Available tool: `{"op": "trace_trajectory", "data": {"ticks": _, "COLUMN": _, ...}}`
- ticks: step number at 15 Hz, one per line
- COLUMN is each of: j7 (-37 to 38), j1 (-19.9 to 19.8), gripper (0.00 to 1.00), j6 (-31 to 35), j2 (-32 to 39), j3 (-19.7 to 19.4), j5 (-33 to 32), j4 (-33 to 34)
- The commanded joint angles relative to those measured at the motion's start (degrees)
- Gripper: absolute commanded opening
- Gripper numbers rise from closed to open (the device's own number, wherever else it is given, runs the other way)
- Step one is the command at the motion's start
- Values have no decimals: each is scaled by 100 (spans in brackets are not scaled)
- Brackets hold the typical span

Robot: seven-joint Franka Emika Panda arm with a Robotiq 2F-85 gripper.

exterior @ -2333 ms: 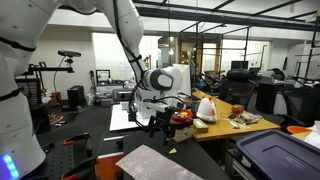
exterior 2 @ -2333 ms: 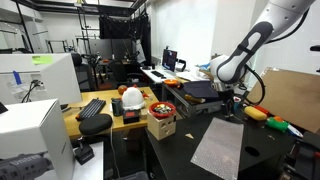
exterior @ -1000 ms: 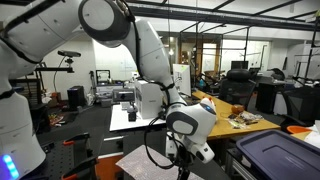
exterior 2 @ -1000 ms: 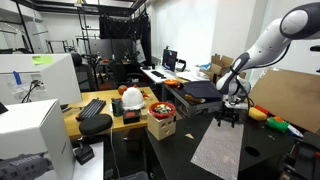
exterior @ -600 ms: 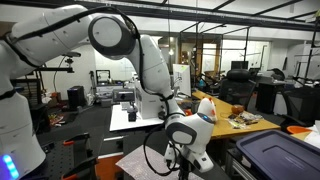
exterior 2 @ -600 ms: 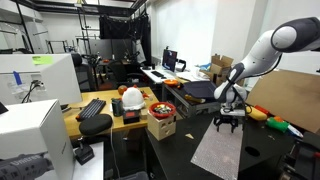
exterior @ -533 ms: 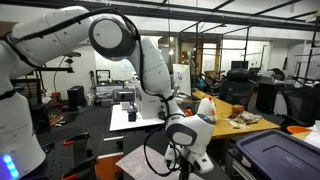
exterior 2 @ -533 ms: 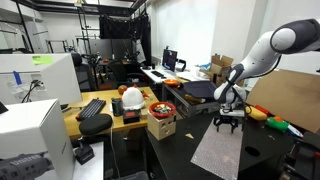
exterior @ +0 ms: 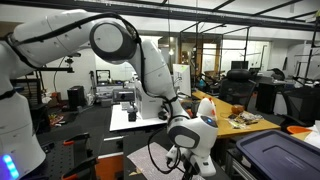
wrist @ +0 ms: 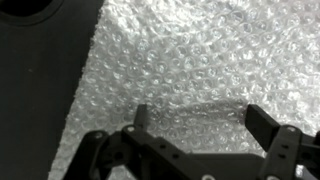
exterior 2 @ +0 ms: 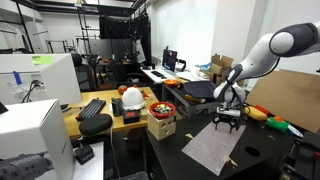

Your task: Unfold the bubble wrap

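The bubble wrap (exterior 2: 212, 146) is a pale, bumpy translucent sheet lying flat on the dark table. It also shows at the bottom of an exterior view (exterior: 146, 167), partly behind the arm. In the wrist view the bubble wrap (wrist: 190, 60) fills most of the picture. My gripper (exterior 2: 227, 119) hangs low over the sheet's far edge, and it shows in the other exterior view (exterior: 183, 166) too. In the wrist view the gripper (wrist: 200, 120) has its two fingers spread apart with only bubble wrap between them. It holds nothing.
A wooden table (exterior 2: 100, 125) beside the dark one carries a keyboard (exterior 2: 92, 108) and a white plastic bag (exterior: 206, 108). A small wooden box (exterior 2: 161, 127) stands at its corner. A blue bin (exterior: 275, 155) and a cardboard panel (exterior 2: 290, 100) stand nearby.
The arm has moved a short way over the dark table to the bubble wrap and come down low above it. In the last half second the sheet has slid across the dark table.
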Motion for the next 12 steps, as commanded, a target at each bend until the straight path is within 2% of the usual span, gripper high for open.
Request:
{"op": "trace_trajectory", "data": {"ticks": 1, "j7": 393, "j1": -26, "gripper": 100, "j6": 159, "j2": 27, "j3": -77, "j5": 314, "j4": 52}}
{"op": "trace_trajectory", "data": {"ticks": 12, "j7": 1022, "j1": -279, "gripper": 100, "j6": 342, "j2": -38, "j3": -324, "j5": 886, "j4": -250}}
